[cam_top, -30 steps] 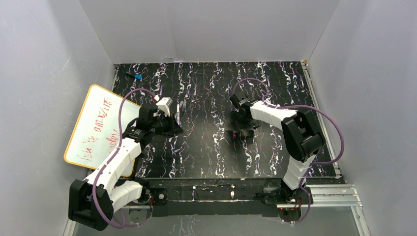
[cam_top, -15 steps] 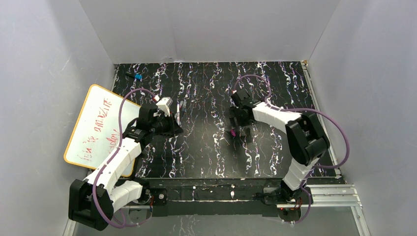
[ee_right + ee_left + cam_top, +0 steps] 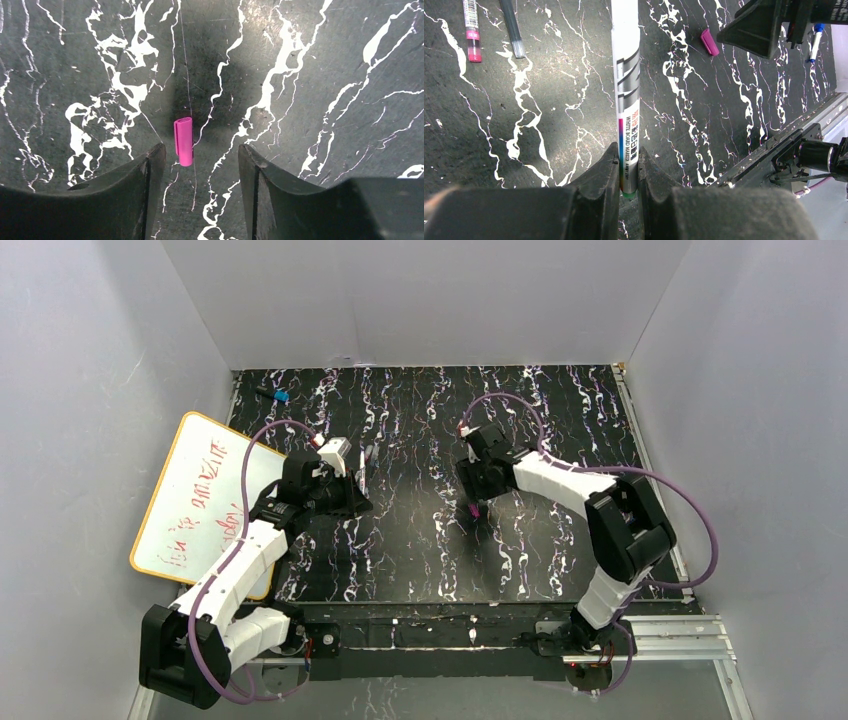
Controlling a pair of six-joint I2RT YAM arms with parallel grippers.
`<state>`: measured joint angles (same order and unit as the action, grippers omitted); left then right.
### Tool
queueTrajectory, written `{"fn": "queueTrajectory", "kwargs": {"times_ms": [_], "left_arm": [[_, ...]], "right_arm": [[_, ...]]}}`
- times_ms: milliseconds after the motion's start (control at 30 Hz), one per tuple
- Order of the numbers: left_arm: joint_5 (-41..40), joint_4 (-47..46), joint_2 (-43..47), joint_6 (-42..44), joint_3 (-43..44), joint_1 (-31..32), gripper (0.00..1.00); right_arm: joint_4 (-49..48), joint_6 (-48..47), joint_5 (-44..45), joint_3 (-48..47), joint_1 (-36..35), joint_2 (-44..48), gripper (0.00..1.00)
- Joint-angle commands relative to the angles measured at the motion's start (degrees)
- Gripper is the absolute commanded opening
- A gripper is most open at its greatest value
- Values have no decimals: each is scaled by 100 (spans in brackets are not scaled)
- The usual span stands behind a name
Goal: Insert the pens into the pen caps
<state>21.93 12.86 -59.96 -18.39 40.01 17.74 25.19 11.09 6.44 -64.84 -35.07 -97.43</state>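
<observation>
My left gripper (image 3: 628, 155) is shut on a pale white-barrelled pen (image 3: 626, 100) with a greenish end, holding it near that end while the barrel points away over the mat. Two more pens lie on the mat, one with a magenta band (image 3: 471, 30) and one dark (image 3: 512, 27). A magenta pen cap (image 3: 183, 141) lies flat just ahead of my right gripper (image 3: 200, 155). That gripper is open with nothing between its fingers, and the cap sits nearer its left finger. From above, the cap (image 3: 472, 509) shows just below the right gripper (image 3: 478, 490).
A whiteboard (image 3: 195, 500) with red writing leans off the mat's left side. A short black object with a blue tip (image 3: 272, 394) lies at the back left corner. White walls close in three sides of the black marbled mat (image 3: 420, 560).
The right gripper has shifted left and toward the back, and its jaws have narrowed. The magenta cap now shows clear of it from above. The left arm has not moved.
</observation>
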Motion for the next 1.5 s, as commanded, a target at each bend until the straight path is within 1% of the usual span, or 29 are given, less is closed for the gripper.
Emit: {"fn": "queueTrajectory", "kwargs": {"times_ms": [0,33,167,267,800,867,933,967,1033,1067,1100,1267,1400,1467], "left_arm": [[134,2,21,55,50,-33,0],[138,2,16,55,46,-31,0],[136,3,-5,64,54,-28,0],[129,3,-15,64,59,-29,0],[101,23,-39,81,57,-33,0],[101,23,-42,81,63,-26,0],[101,23,-42,81,64,-27,0],[101,23,-42,81,68,-32,0],[103,25,-45,81,60,-26,0],[105,26,-42,81,55,-30,0],[101,26,-42,88,59,-30,0],[129,21,-50,114,61,-25,0],[309,-70,-79,132,8,-30,0],[537,-155,-115,128,-22,-28,0]], "right_arm": [[4,-167,86,-112,-79,-176,58],[3,-181,106,-116,-105,-206,56],[-35,-214,128,-134,-164,-324,55],[-93,-224,88,-130,-192,-393,48],[-337,-257,-11,-213,-237,-715,46],[-341,-257,-19,-222,-251,-740,42],[-342,-257,-37,-222,-258,-761,40],[-342,-257,-46,-222,-263,-773,37],[-323,-257,-48,-220,-272,-784,28],[-313,-257,-55,-214,-280,-787,17],[-292,-264,-67,-214,-285,-800,1],[-163,-276,-82,-165,-307,-765,1],[-480,-127,-228,-124,-303,-285,1],[-873,-39,-257,-67,-312,128,1]]}}
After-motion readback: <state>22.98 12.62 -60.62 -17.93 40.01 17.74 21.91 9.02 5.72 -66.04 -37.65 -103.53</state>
